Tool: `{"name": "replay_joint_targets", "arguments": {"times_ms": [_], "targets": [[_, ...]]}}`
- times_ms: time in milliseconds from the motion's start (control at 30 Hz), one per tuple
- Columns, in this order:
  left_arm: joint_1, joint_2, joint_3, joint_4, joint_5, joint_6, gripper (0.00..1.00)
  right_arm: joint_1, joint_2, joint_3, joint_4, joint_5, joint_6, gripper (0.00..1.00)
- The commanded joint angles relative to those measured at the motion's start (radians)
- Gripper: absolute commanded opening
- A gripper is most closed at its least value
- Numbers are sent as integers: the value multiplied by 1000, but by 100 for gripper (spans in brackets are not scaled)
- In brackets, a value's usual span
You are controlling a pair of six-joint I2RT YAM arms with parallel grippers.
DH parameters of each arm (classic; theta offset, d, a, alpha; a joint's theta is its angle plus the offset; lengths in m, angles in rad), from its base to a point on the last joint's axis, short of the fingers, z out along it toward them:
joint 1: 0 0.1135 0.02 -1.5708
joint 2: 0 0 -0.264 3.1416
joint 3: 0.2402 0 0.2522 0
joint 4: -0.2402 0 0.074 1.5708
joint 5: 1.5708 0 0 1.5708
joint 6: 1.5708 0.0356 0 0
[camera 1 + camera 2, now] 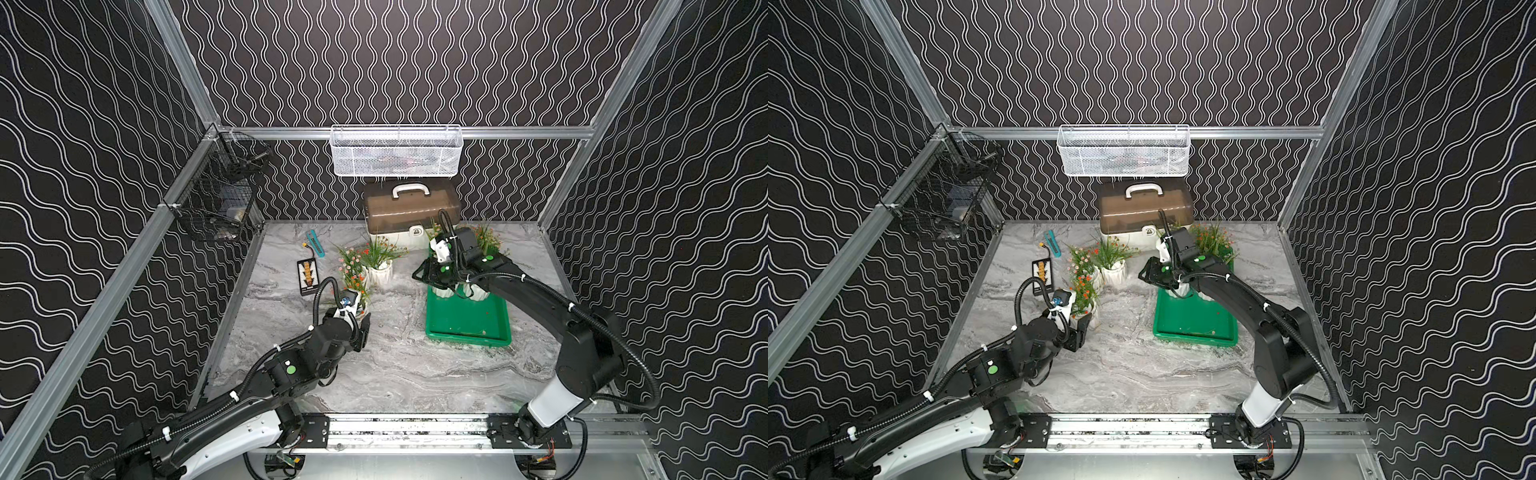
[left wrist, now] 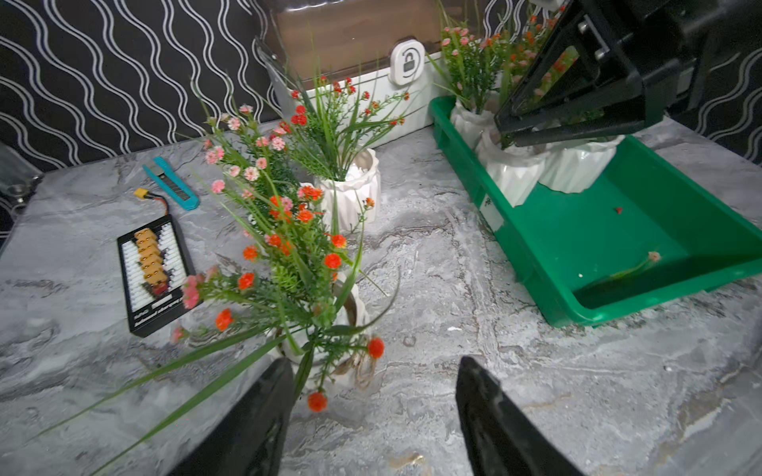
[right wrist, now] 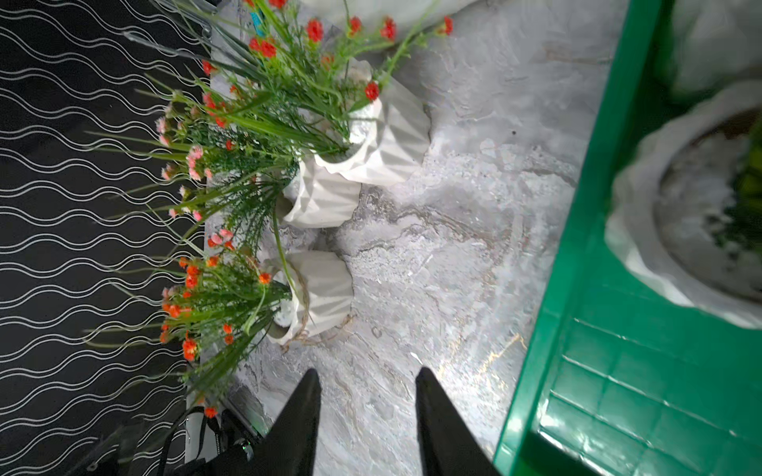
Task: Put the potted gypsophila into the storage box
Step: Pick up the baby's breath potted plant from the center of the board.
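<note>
While left fingers (image 2: 268, 412) and right fingers (image 3: 301, 412) gape empty, we read nothing.
The storage box (image 2: 523, 255) wears a blurred white label (image 2: 490, 206); the white case (image 2: 363, 37) latch (image 2: 407, 61) shows a padlock symbol.

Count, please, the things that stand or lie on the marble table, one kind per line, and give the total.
Shallow bright-green plastic tray: 1
White ribbed pots of artificial flowers inside this tray: 3
The same pots outside it: 3
White case with brown translucent lid: 1
Teal utility knife: 1
Black charging board with yellow connectors: 1
Total: 10
</note>
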Motion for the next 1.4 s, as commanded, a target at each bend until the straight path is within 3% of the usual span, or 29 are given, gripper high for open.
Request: {"name": "replay_joint_targets", "arguments": {"times_ms": [0, 200, 433, 667, 967, 1167, 1367], "targets": [[0, 7, 42, -125, -18, -133, 62, 12, 23, 32, -25, 17, -14, 41], [0, -14, 89, -318, 195, -265, 59, 12, -53, -26, -48, 66, -59, 41], [0, 18, 104, -460, 170, -385, 54, 12, -76, -38, -12, 36, -34, 41], [2, -124, 5, -376, 117, -376, 58, 14, 59, 85, -12, -1, 2, 40], [14, -249, -57, -210, 157, -255, 61, 16, 215, 210, 28, -1, 83, 37], [104, -172, -50, -98, 302, -214, 62, 17, 317, 307, -2, 9, 115, 37], [296, -122, -80, 40, 519, -232, 62, 27, 401, 391, -40, 27, 116, 36]]}}
